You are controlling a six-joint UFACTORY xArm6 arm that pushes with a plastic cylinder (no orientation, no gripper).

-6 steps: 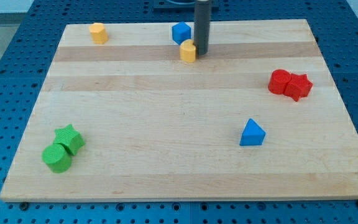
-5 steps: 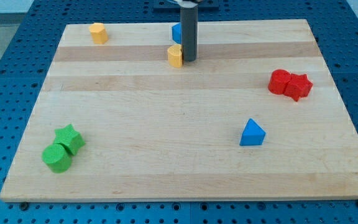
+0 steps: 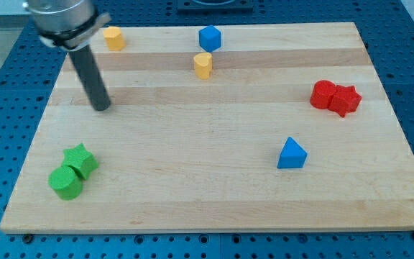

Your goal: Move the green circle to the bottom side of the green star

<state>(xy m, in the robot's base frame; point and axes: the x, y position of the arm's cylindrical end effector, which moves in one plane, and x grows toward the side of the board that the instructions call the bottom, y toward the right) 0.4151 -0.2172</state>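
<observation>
The green circle (image 3: 65, 182) lies near the board's lower left corner, touching the green star (image 3: 80, 160), which sits just above and to its right. My tip (image 3: 102, 107) rests on the board on the left side, well above the green star and apart from both green blocks. The dark rod rises from it toward the view's top left.
A yellow block (image 3: 113, 37) sits at the top left, a second yellow block (image 3: 203, 65) at top centre below a blue block (image 3: 209, 37). Two red blocks (image 3: 334, 96) touch at the right. A blue triangle (image 3: 292, 153) lies at lower right.
My tip has swept from the top centre, beside the yellow block, down and left to the board's left side. That yellow block was nudged slightly left earlier and now stands free.
</observation>
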